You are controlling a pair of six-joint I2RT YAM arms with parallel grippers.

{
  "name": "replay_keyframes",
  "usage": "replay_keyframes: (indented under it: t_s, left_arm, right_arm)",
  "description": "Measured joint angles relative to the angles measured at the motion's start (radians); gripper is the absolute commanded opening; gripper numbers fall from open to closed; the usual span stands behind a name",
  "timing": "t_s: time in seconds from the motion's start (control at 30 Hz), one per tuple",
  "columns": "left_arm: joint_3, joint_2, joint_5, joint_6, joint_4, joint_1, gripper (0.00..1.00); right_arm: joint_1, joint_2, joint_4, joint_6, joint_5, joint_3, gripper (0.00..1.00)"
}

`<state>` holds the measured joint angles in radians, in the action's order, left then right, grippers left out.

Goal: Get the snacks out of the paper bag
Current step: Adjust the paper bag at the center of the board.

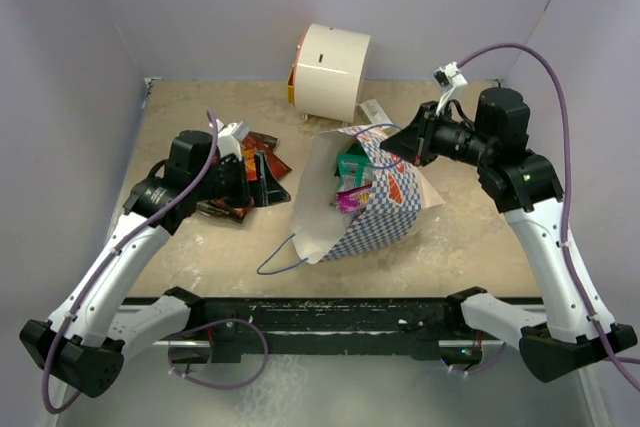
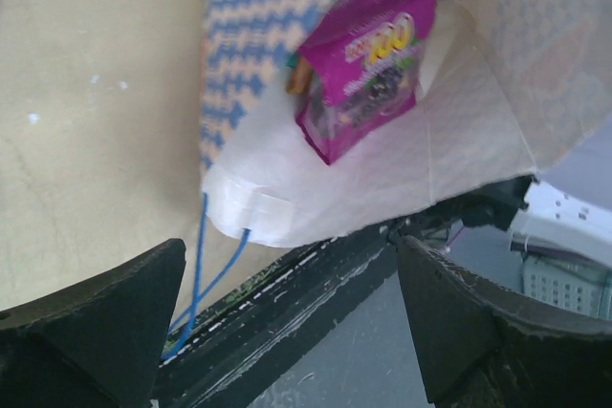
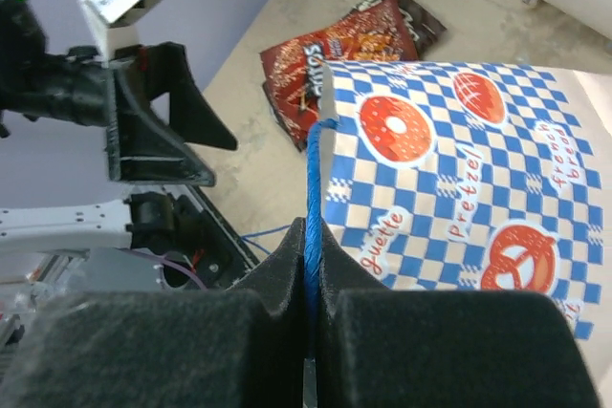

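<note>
The paper bag [image 1: 385, 209] lies on its side in the middle of the table, its mouth turned left toward my left gripper [image 1: 268, 183]. That gripper is open and empty, just outside the mouth. In the left wrist view a purple packet [image 2: 368, 64] lies inside on the bag's white lining [image 2: 382, 179]. From above, the purple packet [image 1: 352, 197] and a teal one [image 1: 350, 162] show in the mouth. My right gripper [image 3: 313, 255] is shut on the bag's blue string handle [image 3: 311, 179], holding up the upper edge. Dark brown chips bags [image 1: 258, 159] lie on the table under the left gripper.
A white cylindrical appliance [image 1: 330, 69] stands at the back, behind the bag. The bag's other blue handle [image 1: 280, 262] loops over the table toward the black front rail [image 1: 320, 312]. Purple walls close in both sides.
</note>
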<state>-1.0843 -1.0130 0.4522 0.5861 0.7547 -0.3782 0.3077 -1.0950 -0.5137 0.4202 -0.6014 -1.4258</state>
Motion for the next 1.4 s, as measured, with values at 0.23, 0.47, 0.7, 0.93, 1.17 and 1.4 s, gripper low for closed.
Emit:
replay_keyframes:
  t_s: [0.23,0.47,0.7,0.93,1.17,1.4]
  left_arm:
    - [0.021,0.008,-0.098,0.027,-0.109,-0.306,0.76]
    - [-0.01,-0.169,-0.305,0.004,-0.148,-0.521,0.91]
    - [0.007,-0.06,-0.517,0.02,-0.034,-0.499,0.99]
    - [0.143,-0.071,-0.406,0.056,-0.073,-0.381,0.88]
    - [0.222,-0.199,-0.323,0.091,-0.134,-0.38,0.55]
    - [0.245,-0.262,-0.28,0.153,-0.308,-0.393,0.17]
  right_arm:
    - [0.0,0.013,-0.124,-0.144,0.092,-0.013,0.0]
    - [0.0,-0.029,-0.256,-0.278,0.185,-0.134,0.0]
    - [0.001,-0.033,-0.287,-0.358,0.247,-0.198,0.0]
    - [0.001,-0.058,-0.315,-0.396,0.255,-0.246,0.0]
    - [0.001,-0.07,-0.305,-0.436,0.271,-0.27,0.0]
    - [0.001,-0.11,-0.226,-0.61,0.299,-0.282,0.0]
